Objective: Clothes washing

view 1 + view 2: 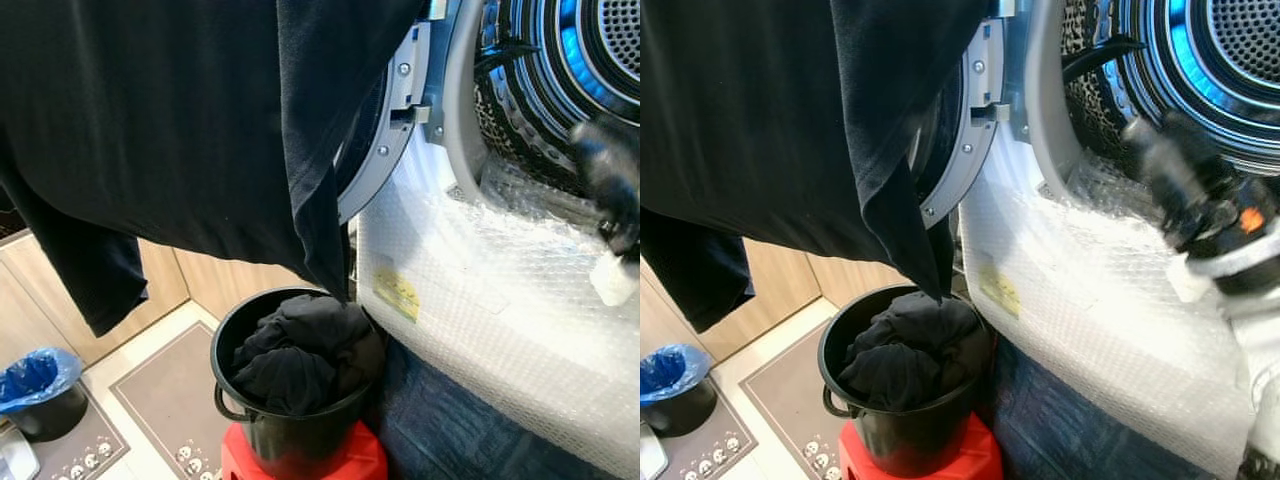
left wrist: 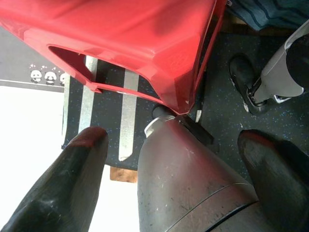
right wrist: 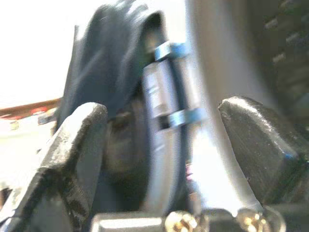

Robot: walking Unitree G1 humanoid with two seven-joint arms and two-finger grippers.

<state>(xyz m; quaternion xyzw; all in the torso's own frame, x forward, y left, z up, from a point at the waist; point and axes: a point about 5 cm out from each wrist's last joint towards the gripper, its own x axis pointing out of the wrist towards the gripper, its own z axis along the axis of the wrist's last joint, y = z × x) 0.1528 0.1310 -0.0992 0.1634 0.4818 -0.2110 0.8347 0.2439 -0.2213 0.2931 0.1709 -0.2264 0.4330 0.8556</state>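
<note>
- A big black shirt (image 1: 180, 120) hangs over the round grey door (image 1: 385, 130) of the white washing machine (image 1: 500, 300). One corner of it dangles down to the black plastic bucket (image 1: 290, 420).
- The bucket sits on a red plastic stool (image 1: 300, 462), just beside the machine. More dark clothes (image 1: 300, 355) are piled inside it.
- The shiny metal drum (image 1: 1200, 70) is open and looks ready for clothes.
- I think the step now is moving clothes into the drum. To do it well, grab a good bunch of cloth, lift it over the rim, and push it deep so nothing hangs out.
- The right gripper (image 3: 164, 145) is up in front of the drum's opening, well to the right of the hanging shirt. Its two black fingers (image 3: 77, 145) are spread wide apart and hold nothing.
- The left gripper (image 2: 169, 169) hangs low by the stool. Its fingers are spread too, with nothing between them but the robot's own silver leg (image 2: 188, 174).
</note>
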